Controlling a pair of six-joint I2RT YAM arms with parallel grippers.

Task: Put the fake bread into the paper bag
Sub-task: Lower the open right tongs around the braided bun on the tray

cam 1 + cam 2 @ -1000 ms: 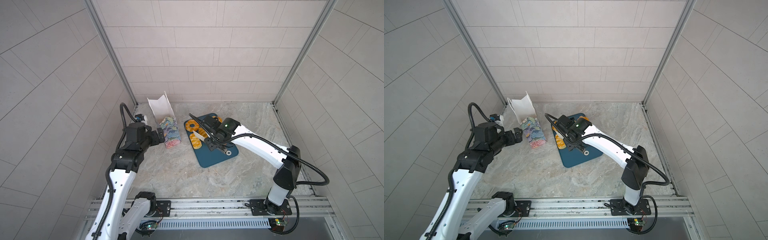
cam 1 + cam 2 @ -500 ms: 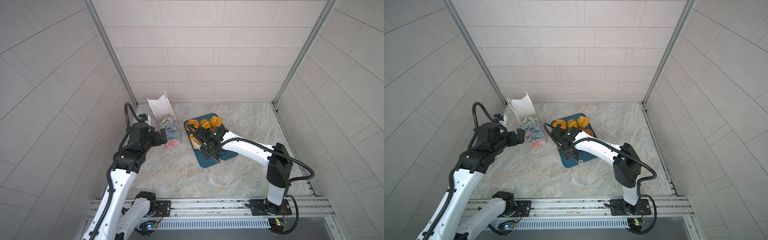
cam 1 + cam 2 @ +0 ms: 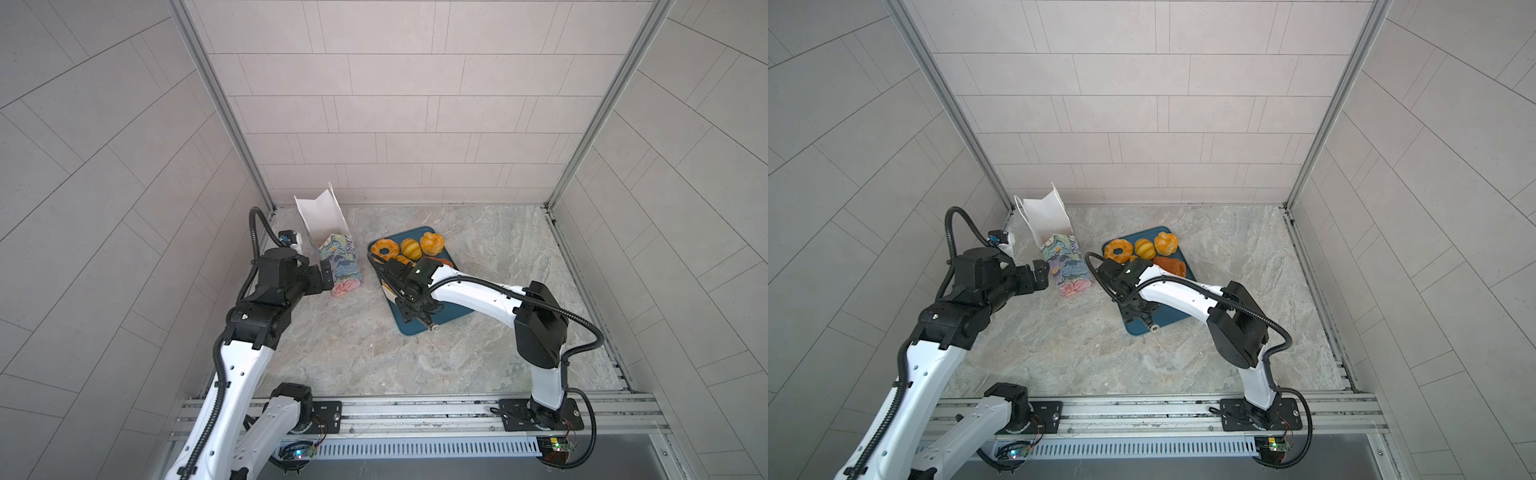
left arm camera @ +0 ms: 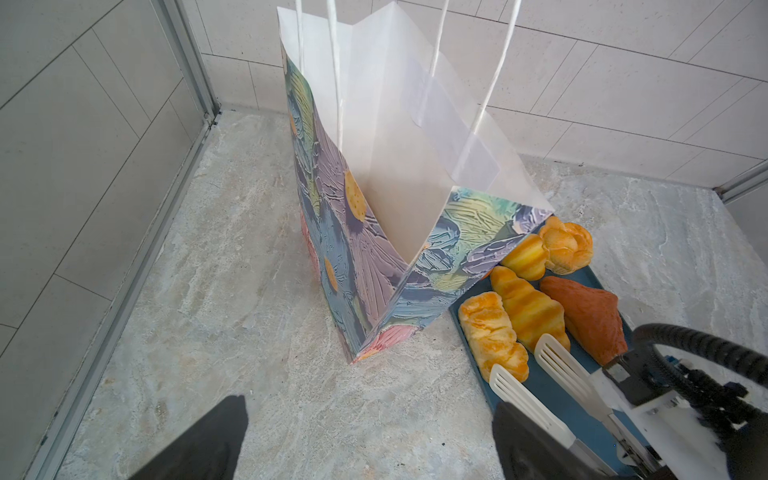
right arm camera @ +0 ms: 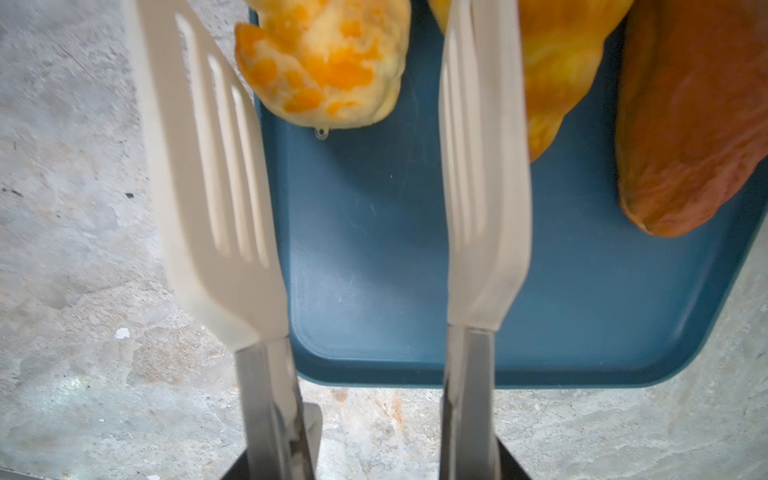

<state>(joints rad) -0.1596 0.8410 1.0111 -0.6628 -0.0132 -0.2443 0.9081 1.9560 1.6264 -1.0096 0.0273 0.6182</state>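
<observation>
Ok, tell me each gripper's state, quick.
Left gripper: open, holding nothing, facing the paper bag.
Right gripper: closed on the white tongs, blades spread over the tray.

The right gripper (image 3: 413,305), white tongs (image 4: 561,361) in its grip, now hangs over the near left end of the teal tray (image 5: 374,249), drawn back from the middle. The ring pastry (image 3: 384,248), striped roll (image 3: 409,247) and round bun (image 3: 432,243) lie uncovered.
</observation>
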